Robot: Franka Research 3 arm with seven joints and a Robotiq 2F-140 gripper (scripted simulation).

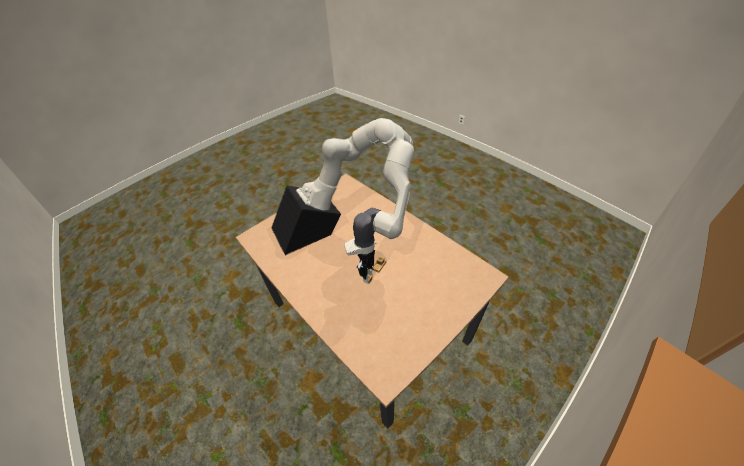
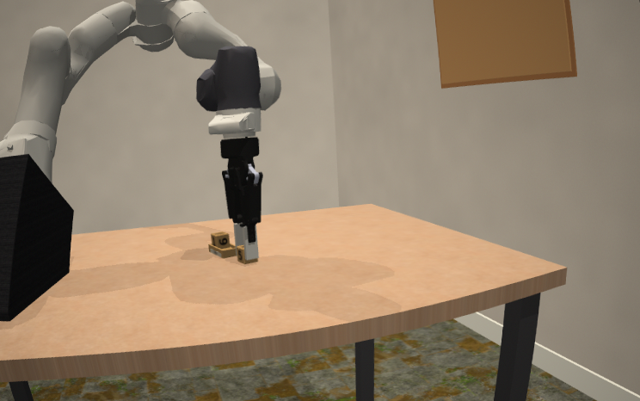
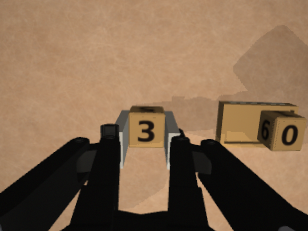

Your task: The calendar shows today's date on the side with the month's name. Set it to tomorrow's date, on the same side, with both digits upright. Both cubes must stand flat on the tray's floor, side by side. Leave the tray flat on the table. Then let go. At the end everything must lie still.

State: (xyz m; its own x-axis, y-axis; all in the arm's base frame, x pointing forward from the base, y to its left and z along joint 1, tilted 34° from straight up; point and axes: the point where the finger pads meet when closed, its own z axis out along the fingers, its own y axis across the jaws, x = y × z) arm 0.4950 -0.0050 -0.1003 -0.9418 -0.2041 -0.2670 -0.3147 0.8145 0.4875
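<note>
My gripper (image 1: 366, 276) (image 2: 247, 252) (image 3: 146, 124) points straight down and is shut on a small wooden date cube (image 2: 243, 255) (image 3: 146, 130). The cube is down at the table top, just outside the tray. Its top face shows a 3 in the wrist view, and a side face shows a 5 in the exterior view. The shallow wooden tray (image 1: 379, 266) (image 2: 223, 251) (image 3: 234, 125) lies flat on the table right beside it. The second cube (image 2: 219, 239) (image 3: 282, 131) stands in the tray, with faces 6 and 0 showing. The month's name is not visible.
The wooden table (image 1: 428, 307) (image 2: 425, 264) carries the arm's black base box (image 1: 301, 219) (image 2: 27, 236) at the middle of its far left edge. The table's edges are well away from the tray.
</note>
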